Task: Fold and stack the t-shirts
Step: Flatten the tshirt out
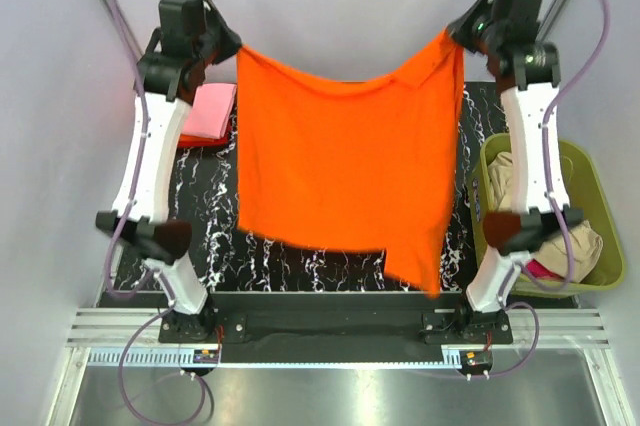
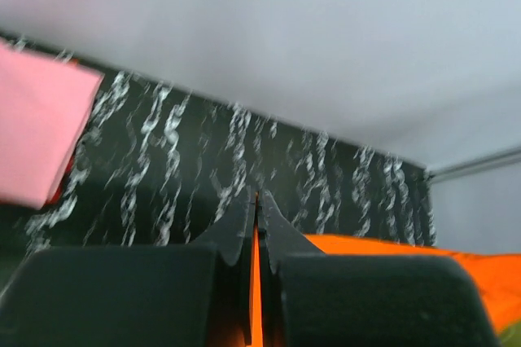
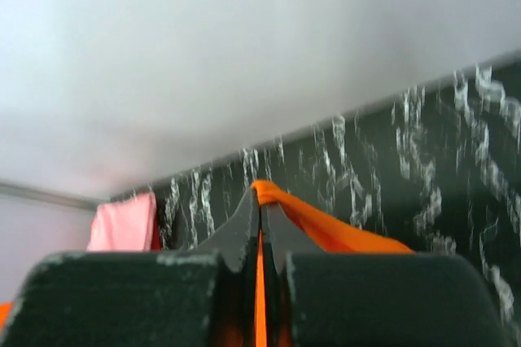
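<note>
A bright orange t-shirt hangs spread in the air between both arms, above the black marbled table. My left gripper is shut on its upper left corner; orange cloth shows between the jaws. My right gripper is shut on the upper right corner, where the orange cloth bunches past the tips. The shirt's lower right corner hangs lowest. A folded pink t-shirt lies on a red-orange one at the table's back left, and shows in both wrist views.
An olive-green plastic basket stands to the right of the table, with beige and magenta cloth inside. Grey walls close the back and sides. A metal rail carries the arm bases at the near edge.
</note>
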You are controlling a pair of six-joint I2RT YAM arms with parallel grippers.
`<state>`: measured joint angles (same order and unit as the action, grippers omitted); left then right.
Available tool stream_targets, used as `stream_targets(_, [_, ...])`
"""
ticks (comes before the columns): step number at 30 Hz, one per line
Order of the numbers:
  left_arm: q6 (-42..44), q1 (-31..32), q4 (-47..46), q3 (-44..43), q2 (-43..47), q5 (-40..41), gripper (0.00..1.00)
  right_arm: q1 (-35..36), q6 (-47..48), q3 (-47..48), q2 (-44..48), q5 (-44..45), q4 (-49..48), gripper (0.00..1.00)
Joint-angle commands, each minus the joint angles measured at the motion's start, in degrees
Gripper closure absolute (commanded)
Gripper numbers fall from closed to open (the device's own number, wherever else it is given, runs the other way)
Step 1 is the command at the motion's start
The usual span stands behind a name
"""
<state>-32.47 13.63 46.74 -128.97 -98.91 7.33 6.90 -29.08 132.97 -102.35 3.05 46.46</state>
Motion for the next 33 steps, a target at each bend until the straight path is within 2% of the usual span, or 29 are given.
stream_targets(1, [-4.9, -6.7, -7.1, -15.8, -2.1, -13.8, 1.0, -5.4, 4.3, 28.3, -7.6, -5.7, 5.1, 1.0])
stream_targets(3, [-6.5, -8.5, -9.3, -15.2, -2.1, -16.7, 1.0, -9.3, 3.8, 34.4, -9.5, -8.2, 7.9, 1.0])
stream_targets(5, [-6.8, -10.1, -12.9, -7.6, 2.0, -18.8, 1.0, -11.0, 2.2, 30.1, -6.6, -10.5, 5.9, 1.0])
stream_targets(7, [-6.0, -10.8, -15.6, -0.4, 5.9, -19.6, 1.0, -11.7, 1.5, 20.2, -0.9, -12.4, 4.4, 1.0])
stream_targets(8, [-5.9, -11.2, -18.2, 7.6, 10.3, -20.1, 1.0, -11.7, 1.1, 12.3, 1.1, -13.7, 2.9, 1.0])
stream_targets(10, [-6.1, -11.4, -21.1, 16.7, 17.4, -22.0, 1.0, -11.7, -0.2, 3.2, 7.1, -18.8, 0.2, 1.0])
stream_targets(11, [-6.1, -11.5, -24.0, 26.2, 20.0, -22.9, 1.0, -11.7, -0.5, -1.3, 9.2, -20.3, -0.7, 1.0])
stream_targets(12, [-6.2, -11.5, -25.8, 31.1, 22.6, -23.8, 1.0, -11.7, -1.0, -11.1, 13.6, -21.2, -1.6, 1.0])
stream_targets(13, [-6.4, -11.5, -26.8, 35.5, 27.3, -24.3, 1.0, -11.7, -1.6, -16.3, 16.2, -23.2, -4.5, 1.0])
stream_targets(14, [-6.5, -11.4, -26.9, 43.5, 29.5, -24.3, 1.0, -11.7, -1.9, -21.7, 18.7, -23.7, -6.0, 1.0])
stream_targets(15, [-6.5, -11.4, -26.8, 47.5, 31.8, -25.2, 1.0, -11.7, -2.2, -31.8, 23.9, -23.9, -7.3, 1.0])
stream_targets(18, [-5.8, -11.4, -23.6, 61.8, 40.1, -24.3, 1.0, -11.7, -2.2, -48.3, 32.4, -24.8, -9.3, 1.0])
stream_targets(23, [-5.1, -11.4, -18.0, 82.4, 52.0, -19.6, 1.0, -11.7, -2.6, -68.9, 40.7, -28.6, -9.1, 1.0])
stream_targets(26, [-5.7, -11.4, -14.3, 90.6, 56.0, -15.0, 1.0, -11.7, -3.1, -81.5, 44.1, -30.5, -8.6, 1.0])
stream_targets(29, [-9.4, -11.4, -12.8, 96.0, 58.6, -11.0, 1.0, -11.6, -3.4, -86.7, 46.9, -30.6, -8.0, 1.0])
stream_targets(33, [-15.4, -11.3, -13.0, 98.7, 60.4, -8.0, 1.0, -11.6, -4.0, -89.2, 48.4, -30.3, -6.9, 0.98])
